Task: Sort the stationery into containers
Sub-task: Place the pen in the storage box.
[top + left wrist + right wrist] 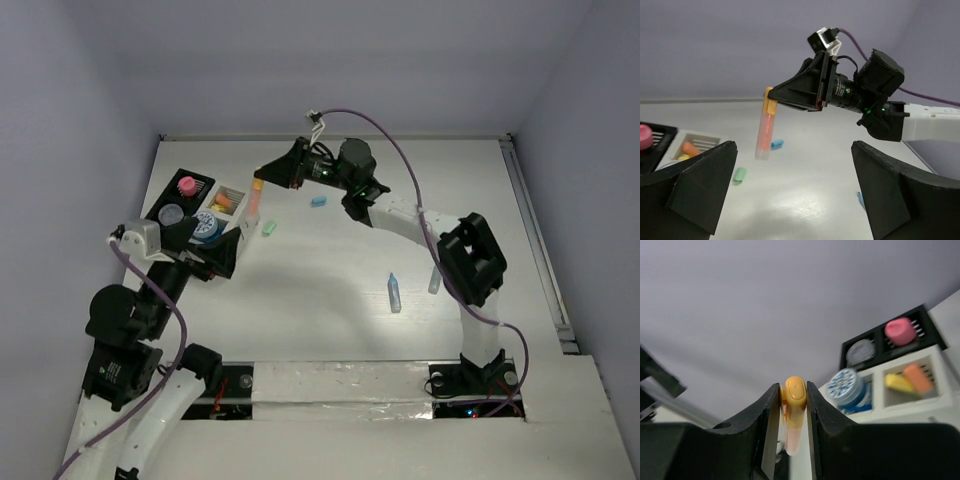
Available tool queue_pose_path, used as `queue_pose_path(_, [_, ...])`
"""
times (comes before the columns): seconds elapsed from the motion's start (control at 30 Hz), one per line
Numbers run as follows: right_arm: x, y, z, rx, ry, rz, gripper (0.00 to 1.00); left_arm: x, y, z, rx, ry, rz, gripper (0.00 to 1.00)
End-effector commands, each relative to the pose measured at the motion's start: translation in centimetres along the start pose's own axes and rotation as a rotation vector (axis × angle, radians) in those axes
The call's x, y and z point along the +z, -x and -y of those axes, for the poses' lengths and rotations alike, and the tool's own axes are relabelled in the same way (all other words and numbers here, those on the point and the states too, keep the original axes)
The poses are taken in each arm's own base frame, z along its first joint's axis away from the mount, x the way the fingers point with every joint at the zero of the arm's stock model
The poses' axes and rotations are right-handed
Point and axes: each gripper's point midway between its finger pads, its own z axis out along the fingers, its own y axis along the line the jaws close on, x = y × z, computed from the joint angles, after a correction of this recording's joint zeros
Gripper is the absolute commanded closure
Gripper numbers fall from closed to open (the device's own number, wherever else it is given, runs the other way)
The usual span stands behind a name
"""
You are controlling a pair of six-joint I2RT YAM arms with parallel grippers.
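My right tool [262, 182] pinches the smooth yellow cap of a slim, translucent orange-pink stick [255, 206], which hangs almost upright in the air in the upper centre-left of the overhead view, just right of the white compartmented box [232, 187]. In that box lie two matte sticks, one orange [918, 377] and one yellow [899, 382], and beside them stands a round tub with a blue patterned lid [207, 224]. The adjoining black ribbed tray [203, 182], at upper left, carries a pink round tub [186, 185] and a grey-lidded tub [172, 213]. Loose on the glossy white worktop [330, 320] are a short green stick [269, 229] and a blue one [319, 201] near the box, and a longer blue stick [394, 293] well apart at centre right. Plain, pale grey-lilac walls close in the scene. My right arm rises from the lower right, bends at the elbow and reaches across to the upper left. My left arm is folded at lower left, its tool [232, 252] spread wide and holding nothing, facing the hanging stick.
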Motion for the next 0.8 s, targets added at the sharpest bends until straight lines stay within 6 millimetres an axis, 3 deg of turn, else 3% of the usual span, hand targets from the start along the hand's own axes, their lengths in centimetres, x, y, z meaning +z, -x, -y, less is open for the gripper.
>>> queue_pose_path(0.0, [2.0, 1.8, 4.1, -0.15, -0.114, 0.019, 1.0, -0.4, 0.2, -3.9, 0.022, 0.196, 0.083, 0.01])
queue_pose_path(0.03, [3.0, 3.8, 3.7, -0.196, -0.112, 0.059, 1.0, -0.4, -0.6, -4.5, 0.021, 0.218, 0.077, 0.01])
queue_pose_path(0.13, [4.9, 5.1, 6.0, -0.253, -0.154, 0.08, 1.0, -0.6, -1.6, -5.9, 0.003, 0.275, 0.104, 0.01])
queue_pose_path(0.2, [5.6, 5.1, 7.5, -0.275, -0.189, 0.06, 1.0, -0.8, -1.5, -6.3, 0.004, 0.299, 0.12, 0.01])
queue_pose_path(0.23, [6.0, 4.3, 9.6, -0.272, -0.22, 0.053, 1.0, -0.9, -1.5, -6.5, 0.003, 0.309, 0.12, 0.01])
queue_pose_path(0.27, [6.6, 5.6, 9.0, -0.297, -0.212, 0.072, 1.0, -0.9, -1.7, -6.8, 0.002, 0.325, 0.117, 0.01])
queue_pose_path(0.33, [7.1, 5.8, 9.6, -0.3, -0.219, 0.08, 1.0, -0.8, -1.7, -6.8, 0.004, 0.326, 0.117, 0.01])
queue_pose_path(0.37, [7.3, 5.5, 10.5, -0.299, -0.23, 0.084, 1.0, -0.7, -2.0, -6.9, 0.005, 0.327, 0.108, 0.01])
queue_pose_path(0.53, [8.4, 4.5, 10.9, -0.357, -0.257, 0.076, 1.0, -0.3, -2.3, -6.7, 0.008, 0.314, 0.093, 0.01])
queue_pose_path(0.77, [9.7, 0.3, 12.2, -0.372, -0.275, 0.007, 1.0, 0.2, -2.9, -6.5, 0.018, 0.292, 0.064, 0.01])
